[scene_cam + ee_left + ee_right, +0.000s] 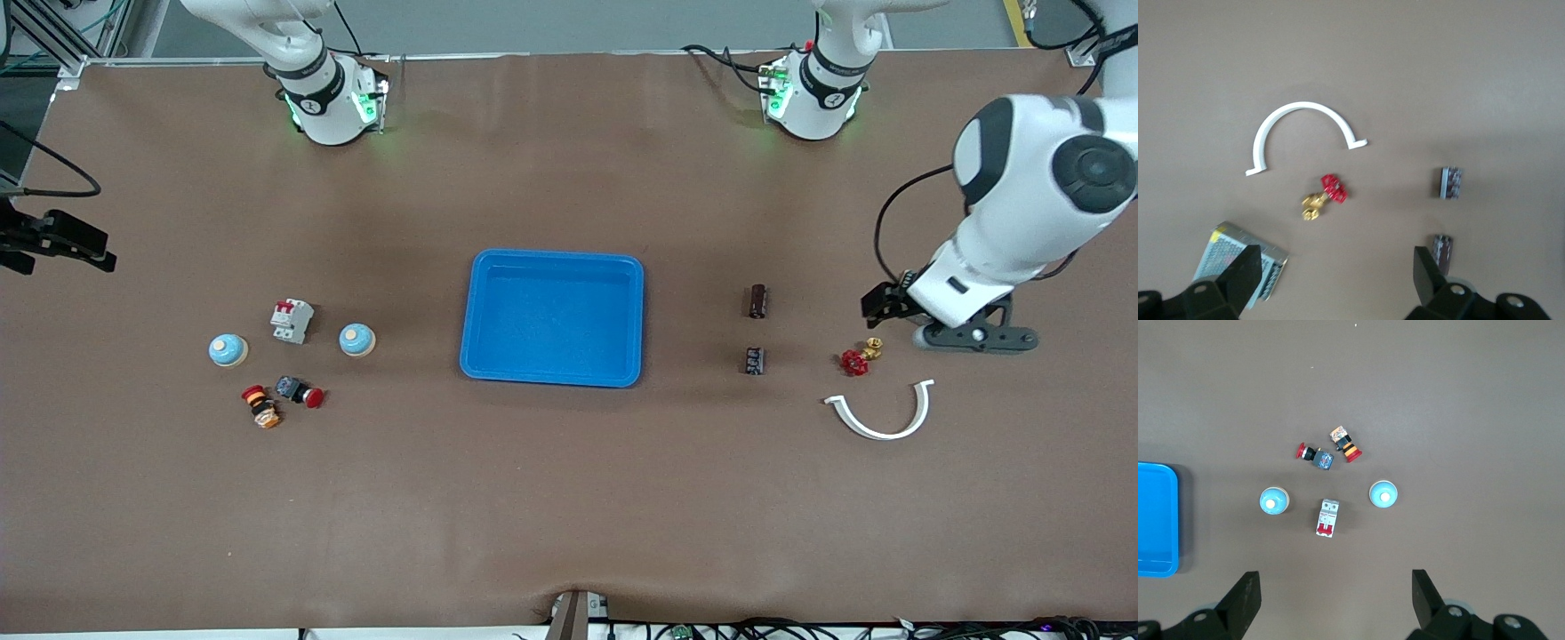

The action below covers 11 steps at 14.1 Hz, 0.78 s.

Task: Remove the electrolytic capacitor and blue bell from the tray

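The brown table [569, 498] is the biggest thing. The two white arms stand along its top edge.

The left arm [1022, 204] bends low at its end of the table. The left gripper [1335, 283] hangs over the table there with its fingers spread wide. It holds nothing.

The right arm [302, 62] reaches out past the edge of the front view. Only a black part of it shows at that side. The right gripper [1335, 603] hangs over the table near the bells, wide open, and holds nothing too.

A blue tray [553, 317] sits in the middle of the table.

Toward the left arm's end lies a white half ring [880, 418]. Beside it is a small tap [861, 357] with a red wheel and a gold body. A silver mesh box [1238, 263] lies under the left gripper. Between the tap and the tray lies the dark capacitor [757, 300], and a small dark block [755, 360] lies nearer to the front camera than it.

Toward the right arm's end sit two blue bells [228, 349], well apart. A white switch [292, 320] stands between them. Nearer to the front camera lie a red button [300, 391] and an orange button [260, 406], just beside each other.
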Available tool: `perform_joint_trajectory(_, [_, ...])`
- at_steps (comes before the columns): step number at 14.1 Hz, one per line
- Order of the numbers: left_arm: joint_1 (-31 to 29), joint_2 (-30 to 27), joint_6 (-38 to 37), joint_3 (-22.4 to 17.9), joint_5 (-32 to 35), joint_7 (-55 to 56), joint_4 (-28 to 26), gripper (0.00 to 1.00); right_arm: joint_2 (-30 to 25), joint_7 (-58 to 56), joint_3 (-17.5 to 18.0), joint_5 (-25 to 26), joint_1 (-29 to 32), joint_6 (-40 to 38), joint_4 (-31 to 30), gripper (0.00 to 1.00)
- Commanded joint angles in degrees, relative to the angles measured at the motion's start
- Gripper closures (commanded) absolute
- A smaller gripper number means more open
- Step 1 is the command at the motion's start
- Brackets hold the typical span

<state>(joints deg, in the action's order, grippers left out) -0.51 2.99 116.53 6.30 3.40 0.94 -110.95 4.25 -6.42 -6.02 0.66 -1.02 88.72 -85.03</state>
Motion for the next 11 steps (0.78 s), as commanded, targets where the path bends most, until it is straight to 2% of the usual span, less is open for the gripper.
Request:
perform_joint_trajectory(1, [4.88, -4.82, -5.85, -6.80, -1.47, -4.44, -0.50, 0.00, -1.61, 0.44, 0.13, -0.22, 0.50, -0.39, -0.31, 0.00])
perform_joint_trajectory(2, [5.51, -5.88, -8.05, -8.22, -1.55, -5.76, 0.03, 0.00, -2.13, 0.44, 0.13, -0.13, 0.50, -0.04, -0.66, 0.00])
perform_joint_trajectory(5, [5.52, -8.96, -10.79, -8.94, -1.55, -6.48, 0.30, 0.00, -2.49, 0.44, 0.13, 0.48, 0.67, 0.92, -0.57, 0.00])
perform_joint_trajectory(8, [5.69, -11.51, -14.48, -11.04, -1.55, -9.45, 0.99, 0.00, -2.05, 0.44, 0.39, 0.31, 0.15, 5.13, -2.32, 0.00])
perform_joint_trajectory(11, [5.78, -11.78, -15.72, -11.58, -1.64, -9.91, 1.61, 0.00, -2.05, 0.44, 0.39, -0.48, 0.06, 7.08, -4.17, 0.00])
